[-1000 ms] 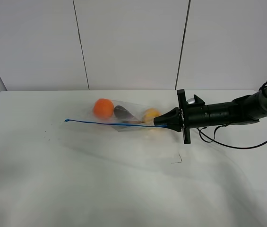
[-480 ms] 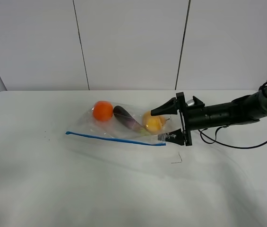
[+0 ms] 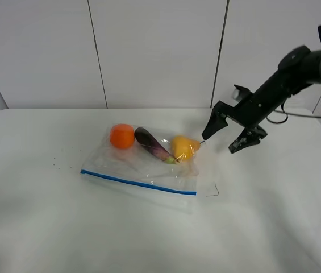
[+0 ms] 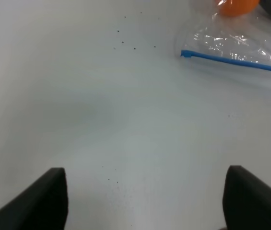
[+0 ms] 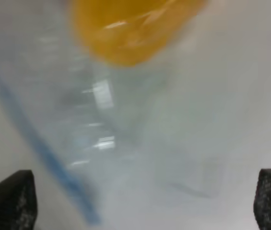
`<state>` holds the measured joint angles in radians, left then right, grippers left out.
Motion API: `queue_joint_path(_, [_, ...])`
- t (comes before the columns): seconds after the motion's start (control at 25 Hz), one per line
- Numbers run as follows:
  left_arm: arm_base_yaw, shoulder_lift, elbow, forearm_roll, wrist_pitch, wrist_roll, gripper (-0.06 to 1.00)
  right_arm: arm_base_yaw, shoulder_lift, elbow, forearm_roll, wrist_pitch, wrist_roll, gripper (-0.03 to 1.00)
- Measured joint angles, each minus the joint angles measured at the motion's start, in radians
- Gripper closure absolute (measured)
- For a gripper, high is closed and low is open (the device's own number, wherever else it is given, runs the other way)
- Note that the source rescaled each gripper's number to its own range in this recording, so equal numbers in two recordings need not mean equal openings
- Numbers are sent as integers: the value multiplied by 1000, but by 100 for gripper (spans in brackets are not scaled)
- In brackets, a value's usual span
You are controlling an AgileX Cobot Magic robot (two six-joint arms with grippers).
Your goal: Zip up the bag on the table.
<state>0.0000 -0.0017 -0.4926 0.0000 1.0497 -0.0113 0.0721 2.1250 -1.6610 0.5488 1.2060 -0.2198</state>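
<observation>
The clear bag (image 3: pixel 149 170) lies flat on the white table (image 3: pixel 92 227). Its blue zipper strip (image 3: pixel 139 182) runs along the near edge. An orange (image 3: pixel 122 136), a purple eggplant (image 3: pixel 153 145) and a yellow pear (image 3: pixel 184 148) show through it. My right gripper (image 3: pixel 222 141) is open and empty, raised just right of the pear. Its blurred wrist view shows the pear (image 5: pixel 130 28) and the strip (image 5: pixel 44 148) between the open fingertips (image 5: pixel 10 201). My left gripper (image 4: pixel 145 201) is open over bare table, apart from the bag's corner (image 4: pixel 231 48); it is out of the high view.
Tiny dark specks (image 3: pixel 55 165) lie left of the bag, and a thin dark mark (image 3: pixel 212 192) lies by the zipper's right end. White wall panels (image 3: pixel 160 51) stand behind the table's far edge.
My right gripper let go of the zipper's right end, opened, and moved to the right. The bag dropped and settled flat on the table.
</observation>
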Motion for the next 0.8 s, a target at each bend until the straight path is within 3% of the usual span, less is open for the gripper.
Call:
queue_joint_path(0.12, [0,0,0,0,0,0,-6,20,0,-148,-229,1,142,-3])
queue_joint_path(0.28, [0,0,0,0,0,0,-6,20,-6,-230,-389,2,211,-3])
queue_joint_path(0.8, [0,0,0,0,0,0,-6,14,-12,-231,-529,5,241,-3])
